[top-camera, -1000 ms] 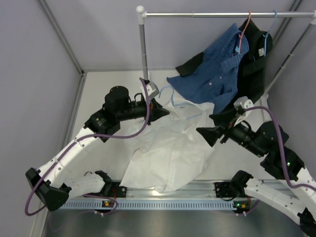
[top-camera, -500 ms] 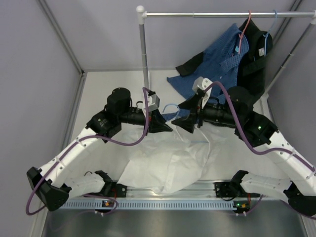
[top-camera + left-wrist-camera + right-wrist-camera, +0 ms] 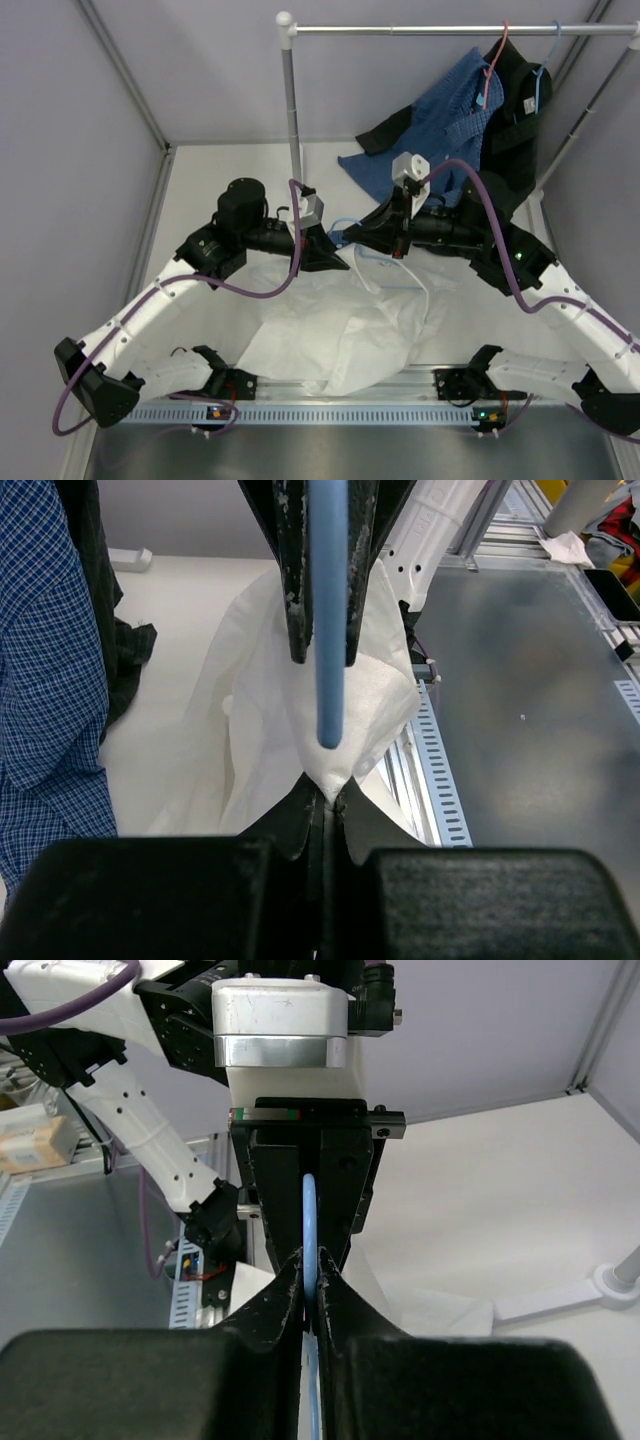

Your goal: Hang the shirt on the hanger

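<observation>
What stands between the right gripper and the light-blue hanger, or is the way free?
Nothing visible stands between them. The right gripper is shut directly on the bare wire of the hanger. The left gripper faces it and pinches the shirt just where that wire ends.

In the top view, the shirt (image 3: pixel 340 330) lies on the table (image 3: pixel 220 180) at lower centre. The hanger (image 3: pixel 343 222) is just above it, between the left gripper (image 3: pixel 340 262) and the right gripper (image 3: pixel 348 240). A clothes rail (image 3: pixel 420 29) crosses the top, and at upper right a second shirt (image 3: pixel 440 150) hangs in front of another garment (image 3: pixel 515 120).
</observation>
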Available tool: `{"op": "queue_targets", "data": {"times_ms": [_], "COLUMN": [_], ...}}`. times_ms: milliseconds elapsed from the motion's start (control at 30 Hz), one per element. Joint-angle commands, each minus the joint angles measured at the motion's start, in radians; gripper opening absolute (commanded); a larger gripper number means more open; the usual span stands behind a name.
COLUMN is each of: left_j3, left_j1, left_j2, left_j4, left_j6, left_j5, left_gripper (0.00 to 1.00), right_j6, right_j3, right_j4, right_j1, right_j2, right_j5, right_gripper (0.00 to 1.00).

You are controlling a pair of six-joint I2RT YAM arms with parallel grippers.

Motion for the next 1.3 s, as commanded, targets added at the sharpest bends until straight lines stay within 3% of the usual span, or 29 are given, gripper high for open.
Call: {"op": "queue_targets", "data": {"times_ms": [0,67,100,167,200,300,433,467,567,600,767,900,1067,1100,1200,1233,1267], "left_j3": [0.014,0.026,0.029,0.04,0.043,0.04,-0.067,-0.11,-0.326,-0.425,-0.599,-0.589,-0.497,-0.492,-0.469,-0.466,-0.463], "left_j1": [0.001,0.001,0.001,0.001,0.001,0.001,0.001,0.001,0.001,0.001,0.002,0.004,0.027,0.028,0.028,0.028,0.028], "left_j2": [-0.001,-0.002,-0.008,-0.019,-0.025,-0.086,-0.275,-0.377,-0.552,-0.579,-0.555,-0.353,-0.176,-0.162,-0.122,-0.119,-0.12], "left_j4": [0.08,0.08,0.08,0.08,0.08,0.058,0.03,0.031,0.149,0.191,0.453,0.629,0.703,0.718,0.734,0.717,0.706], "left_j6": [0.018,0.009,0.006,-0.017,-0.02,-0.024,-0.066,-0.135,-0.183,-0.201,-0.254,-0.229,-0.221,-0.22,-0.228,-0.249,-0.261], "left_j5": [-0.011,-0.051,-0.109,-0.213,-0.258,-0.491,-0.96,-1.184,-1.24,-1.229,-1.22,-1.157,-1.038,-1.019,-1.048,-1.144,-1.207], "left_gripper": [0.0,0.0,0.18,0.66,0.98,0.98,0.98,0.98,0.98,0.98,0.98,0.98,0.98,0.94,0.12,0.0,0.0], "right_j6": [-0.001,0.003,0.008,0.014,0.023,0.026,0.003,-0.006,-0.047,-0.053,-0.057,-0.064,-0.064,-0.064,-0.066,-0.066,-0.064], "right_j3": [-0.011,-0.014,-0.014,-0.017,-0.018,-0.006,0.04,0.069,0.11,0.12,0.192,0.213,0.218,0.218,0.212,0.204,0.198], "right_j4": [0.078,0.078,0.076,0.078,0.076,0.05,-0.009,-0.028,-0.079,-0.095,-0.152,-0.183,-0.207,-0.209,-0.218,-0.218,-0.218], "right_j1": [-0.014,-0.024,-0.038,-0.056,-0.075,-0.119,-0.176,-0.181,-0.188,-0.188,-0.192,-0.192,-0.192,-0.192,-0.192,-0.192,-0.192], "right_j2": [-0.029,-0.038,-0.048,-0.055,-0.064,-0.092,-0.133,-0.14,-0.164,-0.175,-0.189,-0.219,-0.242,-0.242,-0.242,-0.244,-0.246], "right_j5": [-0.014,0.015,0.025,0.054,0.075,0.186,0.241,0.247,0.258,0.259,0.237,0.213,0.192,0.195,0.226,0.25,0.265], "right_gripper": [0.0,0.0,0.0,0.0,0.0,0.0,0.0,0.0,0.0,0.0,0.0,0.0,0.0,0.0,0.0,0.0,0.0]}}
